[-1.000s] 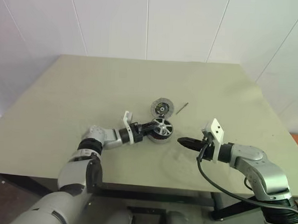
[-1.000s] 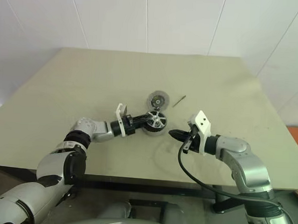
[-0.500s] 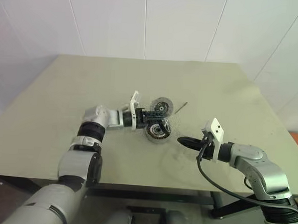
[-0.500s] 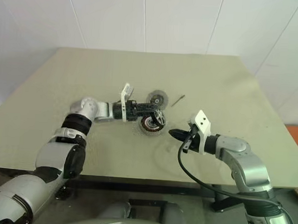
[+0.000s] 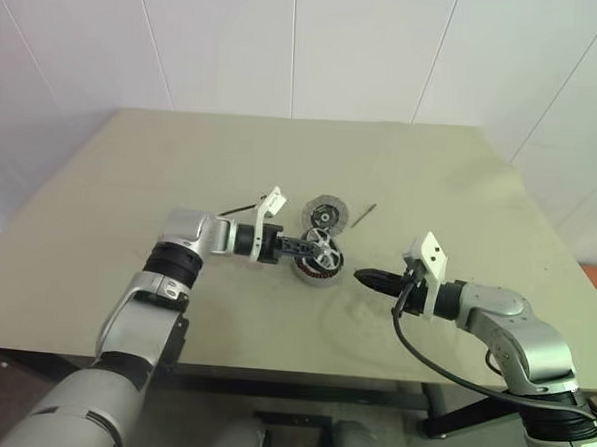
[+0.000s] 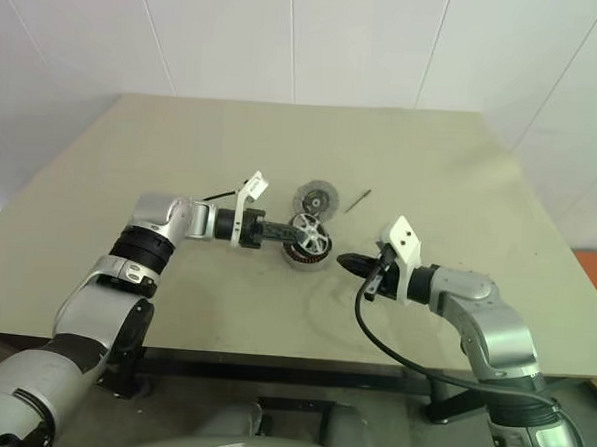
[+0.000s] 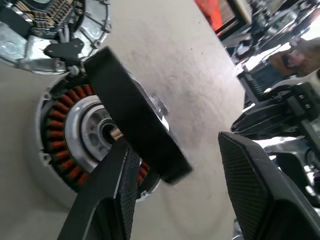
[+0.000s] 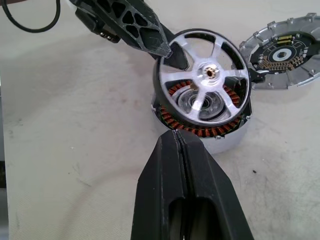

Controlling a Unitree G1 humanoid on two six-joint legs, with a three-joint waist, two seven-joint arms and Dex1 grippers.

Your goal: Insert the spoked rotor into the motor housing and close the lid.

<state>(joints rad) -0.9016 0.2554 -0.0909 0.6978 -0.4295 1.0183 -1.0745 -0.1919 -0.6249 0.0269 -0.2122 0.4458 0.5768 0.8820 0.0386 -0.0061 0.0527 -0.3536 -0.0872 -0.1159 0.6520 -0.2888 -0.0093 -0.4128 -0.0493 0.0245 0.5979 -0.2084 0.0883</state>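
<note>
**A:** Your left pincer [image 7: 172, 139] is released: its fingers stand apart. One finger [image 7: 115, 190] sits against the rim of the spoked rotor [image 8: 207, 72], the other is well clear of it. Nothing is grasped.

**B:** So where's the rotor?

**A:** It's propped at a tilt on the motor housing [image 7: 60, 145], one edge up, not seated as far as I can judge. Your right pincer [image 8: 177, 134] is clenched, tips together, and points at the housing from just beside it.

**B:** How should you finish the drop?

**A:** Level the rotor first. Its hub has to line up with the bore in the housing's pale centre, or the rim will likely catch on the windings. Nudge the high edge down gently. If the puck slides, I'd brace it with that closed right tip.

**B:** And the materials?

**A:** The rotor is a matte black ring with six bright, polished spokes. It's hard and looks slippery to pinch. The housing is cast grey metal around ribbed copper-brown coils. The lid [image 8: 282, 52] lies flat on the bench [image 5: 181, 167] just beside the housing, with a finned silver rim and a dark circuit face. The bench itself is a smooth, dull beige.
</note>
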